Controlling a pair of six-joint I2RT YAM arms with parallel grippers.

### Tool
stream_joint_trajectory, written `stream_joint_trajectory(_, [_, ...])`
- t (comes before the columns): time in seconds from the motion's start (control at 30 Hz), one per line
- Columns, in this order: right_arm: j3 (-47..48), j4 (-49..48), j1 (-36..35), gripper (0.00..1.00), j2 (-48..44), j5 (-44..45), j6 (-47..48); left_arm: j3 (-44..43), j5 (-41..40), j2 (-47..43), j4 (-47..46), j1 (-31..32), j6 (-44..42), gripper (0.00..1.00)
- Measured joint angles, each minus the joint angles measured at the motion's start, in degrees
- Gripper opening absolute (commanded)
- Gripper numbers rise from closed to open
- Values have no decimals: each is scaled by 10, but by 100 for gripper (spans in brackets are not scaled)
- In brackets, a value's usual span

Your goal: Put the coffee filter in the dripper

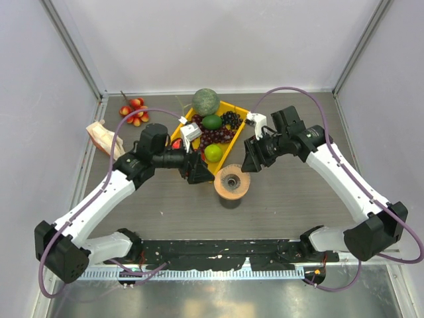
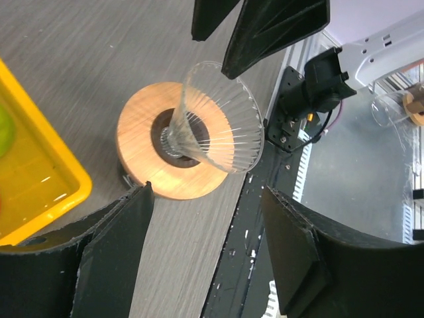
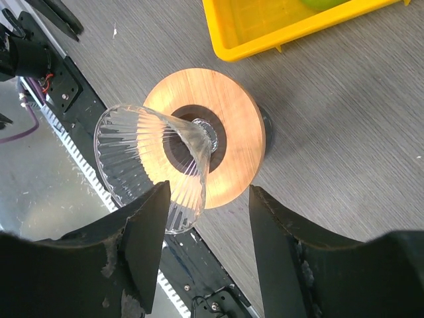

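Observation:
The dripper (image 2: 218, 119), a clear ribbed cone, stands tip-down in the hole of a tan wooden ring (image 2: 142, 159) that rests on a dark cup. From above, the ring (image 1: 222, 189) lies in the table's middle. My left gripper (image 1: 199, 173) hangs just left of it, open, with the dripper ahead of its fingers (image 2: 209, 245). My right gripper (image 1: 252, 159) is just right of the ring and also open (image 3: 209, 225). Its left finger (image 3: 142, 232) lies close by the dripper's rim (image 3: 142, 156). The coffee filters lie at the far left.
A yellow tray (image 1: 237, 139) behind the ring holds limes (image 1: 213, 152), dark grapes (image 1: 230, 119) and a green melon (image 1: 206, 101). Red fruits (image 1: 134, 111) and a beige bundle of coffee filters lie at the far left. The black base rail (image 1: 218, 250) runs along the near edge.

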State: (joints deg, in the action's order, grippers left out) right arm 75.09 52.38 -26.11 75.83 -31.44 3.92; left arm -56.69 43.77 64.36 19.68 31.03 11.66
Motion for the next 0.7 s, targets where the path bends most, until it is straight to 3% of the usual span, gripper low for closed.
stream_joint_trajectory(0.27, [-12,0,1,50,-17,-7,7,-45,-27,72,40,49,-10,68])
stream_joint_trajectory(0.7, [-31,0,1,43,-20,-14,8,-94,-61,125,72,69,-16,51])
